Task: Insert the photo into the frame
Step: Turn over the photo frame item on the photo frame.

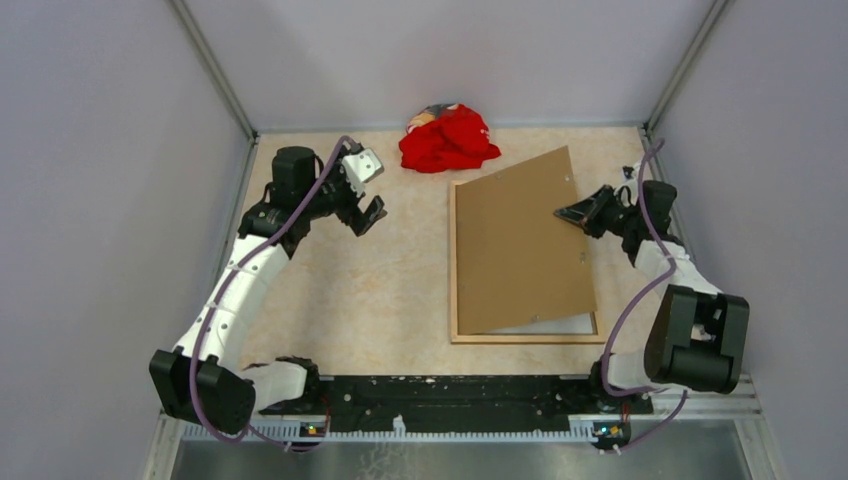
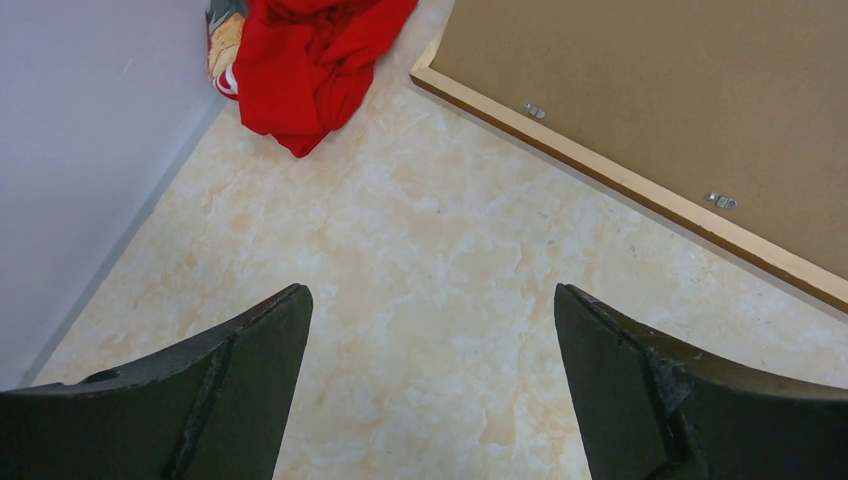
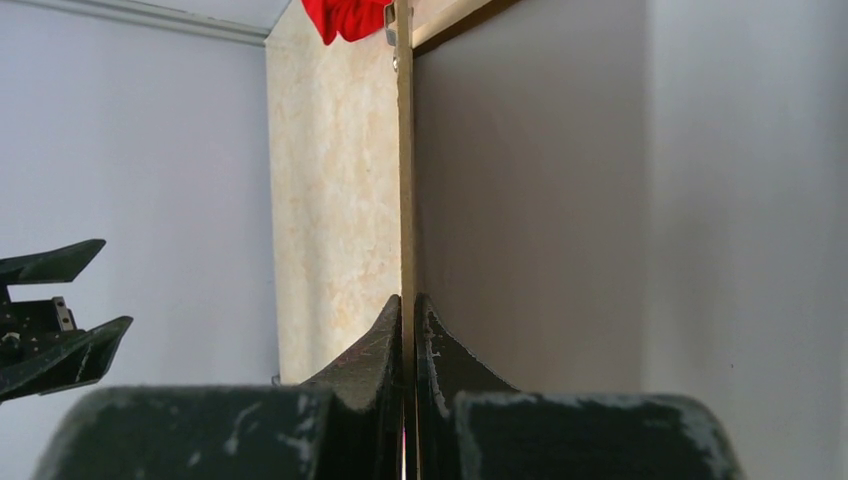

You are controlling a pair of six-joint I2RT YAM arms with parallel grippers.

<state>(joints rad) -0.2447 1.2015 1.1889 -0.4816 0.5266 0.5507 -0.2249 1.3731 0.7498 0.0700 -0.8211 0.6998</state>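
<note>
While right pincer (image 1: 572,213) clamps the board (image 1: 515,245) over the frame (image 1: 520,338), left pincer (image 1: 372,190) gapes empty.

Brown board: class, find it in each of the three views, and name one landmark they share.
Top external: brown board right of centre, askew over the frame.
Left wrist: brown board fills upper right.
Right wrist: brown board edge-on, pinched by the right gripper.
Shared landmark: the red cloth.

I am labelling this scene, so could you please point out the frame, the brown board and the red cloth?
frame (image 1: 520,338): top view, on its near wooden strip.
brown board (image 1: 515,250): top view, middle of its face.
red cloth (image 1: 450,140): top view, centre of the heap.
</note>
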